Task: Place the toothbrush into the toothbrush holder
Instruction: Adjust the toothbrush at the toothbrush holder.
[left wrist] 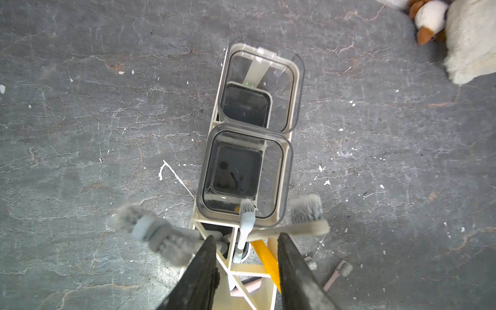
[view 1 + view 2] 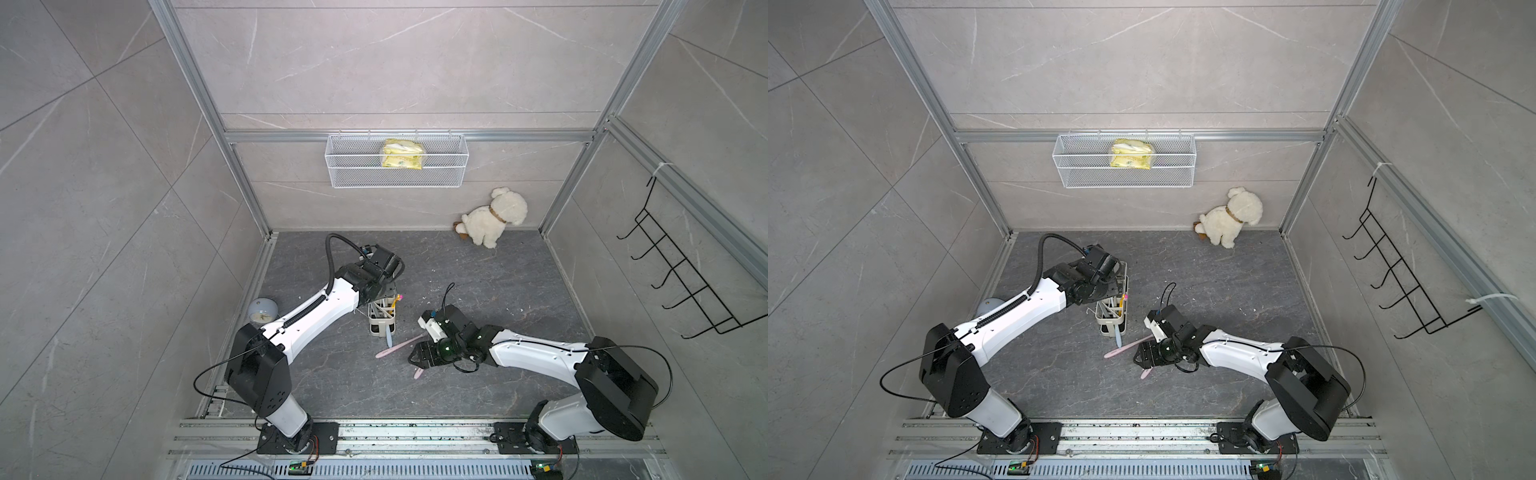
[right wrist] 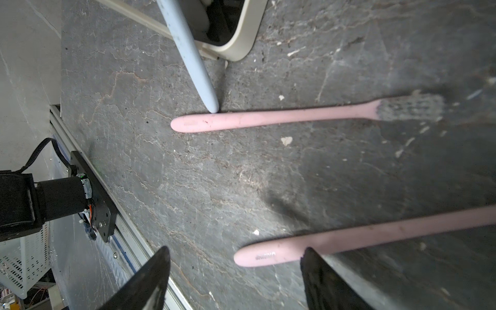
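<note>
The cream toothbrush holder stands on the dark floor, with two clear cups and several brushes in its compartments. My left gripper hangs right over those compartments, jaws apart with nothing gripped; a yellow handle leans beside one finger. A blue toothbrush slants out of the holder's near end to the floor. Two pink toothbrushes lie on the floor: one off the holder, the other under my open right gripper, its handle end between the fingers.
A plush dog sits at the back right corner. A white wire basket with a yellow packet hangs on the back wall. A black hook rack is on the right wall. A grey round clock sits by the left wall.
</note>
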You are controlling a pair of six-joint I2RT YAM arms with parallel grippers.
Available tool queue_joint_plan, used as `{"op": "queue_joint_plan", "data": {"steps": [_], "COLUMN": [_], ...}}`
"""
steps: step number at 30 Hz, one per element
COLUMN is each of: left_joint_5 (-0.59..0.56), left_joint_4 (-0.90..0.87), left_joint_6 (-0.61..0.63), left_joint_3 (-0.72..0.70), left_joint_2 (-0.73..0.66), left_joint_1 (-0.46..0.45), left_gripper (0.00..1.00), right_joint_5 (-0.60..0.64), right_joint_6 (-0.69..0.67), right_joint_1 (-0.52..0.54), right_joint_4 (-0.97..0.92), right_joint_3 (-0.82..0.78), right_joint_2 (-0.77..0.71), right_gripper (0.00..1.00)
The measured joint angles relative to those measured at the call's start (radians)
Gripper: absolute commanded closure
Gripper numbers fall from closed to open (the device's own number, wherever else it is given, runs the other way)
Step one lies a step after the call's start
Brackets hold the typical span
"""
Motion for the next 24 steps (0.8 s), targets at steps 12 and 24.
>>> {"op": "queue_joint_plan", "data": {"steps": [12, 24], "left_joint_5": [-0.002, -0.02], "left_joint_4": [0.0, -0.018], "left_joint_6": [0.0, 0.011], "left_joint_3": [0.029, 0.066], "left_joint_2": [0.08, 0.136], "left_joint_1": [-0.006, -0.013], "left_gripper": [0.57, 0.8], "right_joint_5": [0.0, 0.001], "right_joint_6": [0.0, 0.0], "right_joint_1": [0.0, 0.0], "right_joint_4": [0.005, 0.006], "right_joint_3": [-0.013, -0.019], "right_joint_2": [0.004, 0.007], "right_gripper": [0.22, 0.22]}}
